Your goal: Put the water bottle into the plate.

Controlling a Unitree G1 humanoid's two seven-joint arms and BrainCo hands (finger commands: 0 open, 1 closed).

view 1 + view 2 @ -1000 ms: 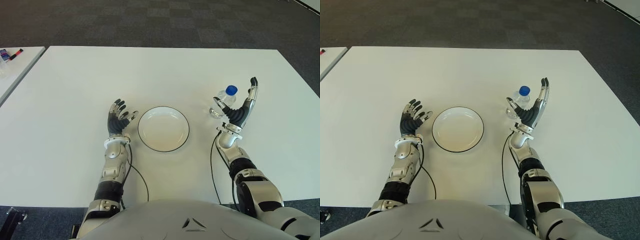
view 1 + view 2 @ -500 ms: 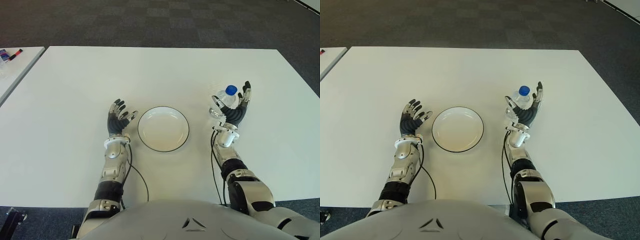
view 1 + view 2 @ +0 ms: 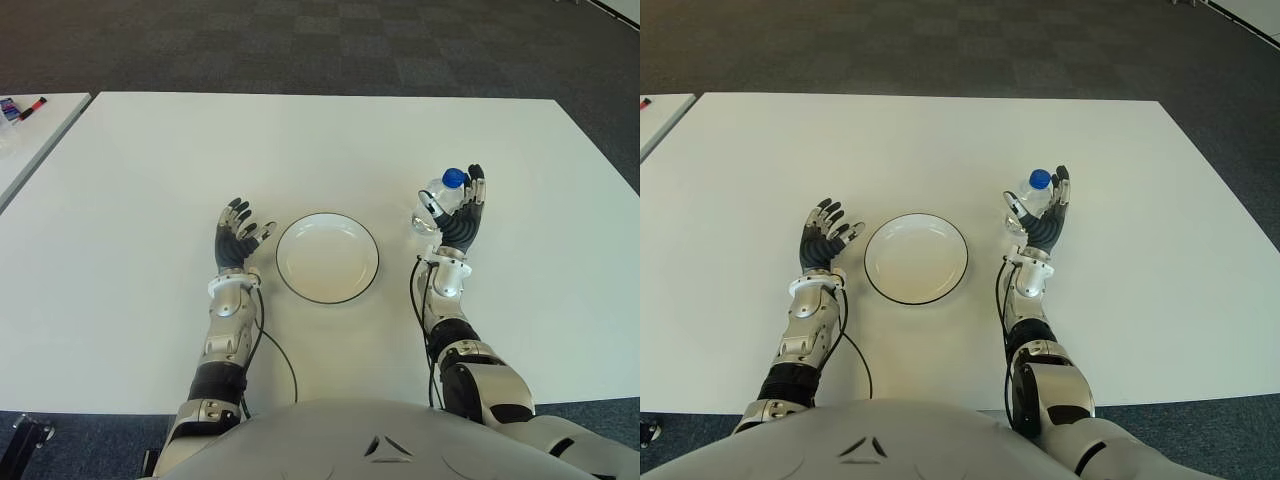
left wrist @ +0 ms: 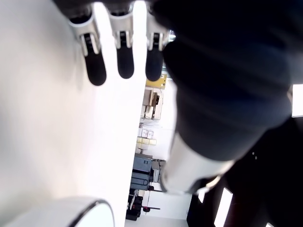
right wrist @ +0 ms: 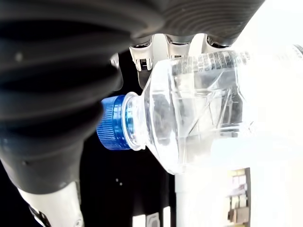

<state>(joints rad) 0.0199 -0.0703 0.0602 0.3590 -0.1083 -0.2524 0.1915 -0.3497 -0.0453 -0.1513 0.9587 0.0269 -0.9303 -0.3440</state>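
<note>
- Two hands show above the white worktop (image 3: 150, 160), one on each side of the plate (image 3: 327, 257).
- The right hand (image 3: 456, 218) is to the right of the plate, palm turned toward the water bottle (image 3: 440, 197), fingers (image 3: 476, 185) open along its far side.
- The right wrist view shows the clear bottle with its blue cap (image 5: 112, 124) right against the palm, fingers (image 5: 143, 59) open behind it; the hand is not yet clasping the bottle.
- The bottle stands near the plate's right edge, outside it, cap uppermost.
- The plate is white with a dark rim and holds nothing.
- The left hand (image 3: 236, 238) shows just left of the plate, fingers spread and relaxed, holding nothing.
</note>
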